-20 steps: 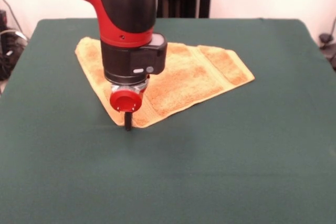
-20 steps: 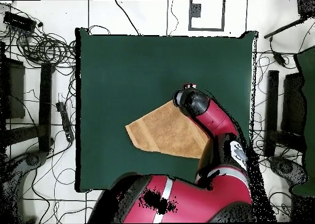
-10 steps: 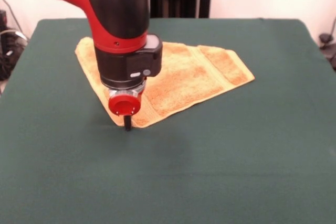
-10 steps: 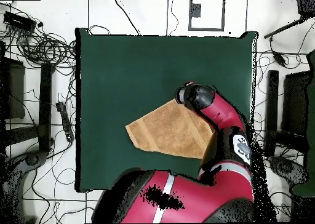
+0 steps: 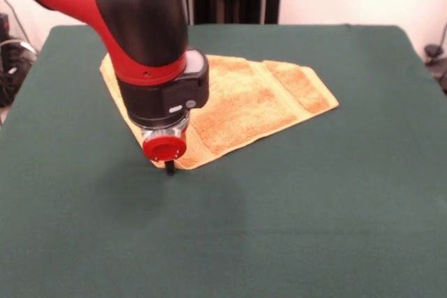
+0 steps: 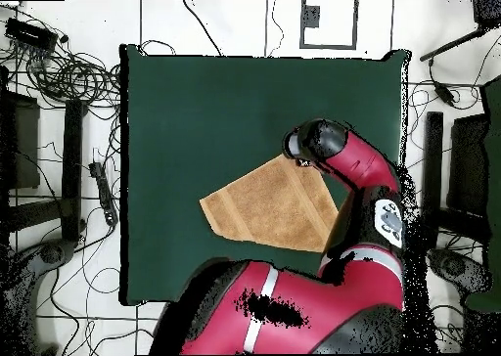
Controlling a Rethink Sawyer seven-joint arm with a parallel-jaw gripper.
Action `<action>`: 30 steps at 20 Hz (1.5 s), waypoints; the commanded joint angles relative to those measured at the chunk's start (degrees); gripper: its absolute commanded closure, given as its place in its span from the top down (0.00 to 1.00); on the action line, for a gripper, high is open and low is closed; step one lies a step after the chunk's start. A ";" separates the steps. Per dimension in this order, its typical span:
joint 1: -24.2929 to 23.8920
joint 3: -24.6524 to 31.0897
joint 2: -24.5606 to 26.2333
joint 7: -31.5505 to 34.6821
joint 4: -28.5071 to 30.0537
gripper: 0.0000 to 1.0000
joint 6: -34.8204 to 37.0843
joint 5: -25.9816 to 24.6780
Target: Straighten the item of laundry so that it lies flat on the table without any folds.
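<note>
Front view, L to R: red-and-black arm came down over the towel's left part, gripper at the towel's near pointed corner, tip down at or just above the table; couldn't tell if fingers were apart or together. Towel lay folded w/ a diagonal edge, roughly triangular, on the table's far-centre area, border bands toward its right end.

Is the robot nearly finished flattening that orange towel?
Not yet. The towel lies on the green table but is folded over into a triangle. The pincer is down at its near corner. Unfolding it flat is left.
</note>
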 commanded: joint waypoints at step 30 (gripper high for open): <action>-1.19 -0.01 10.65 8.84 -36.74 0.00 29.68 -2.39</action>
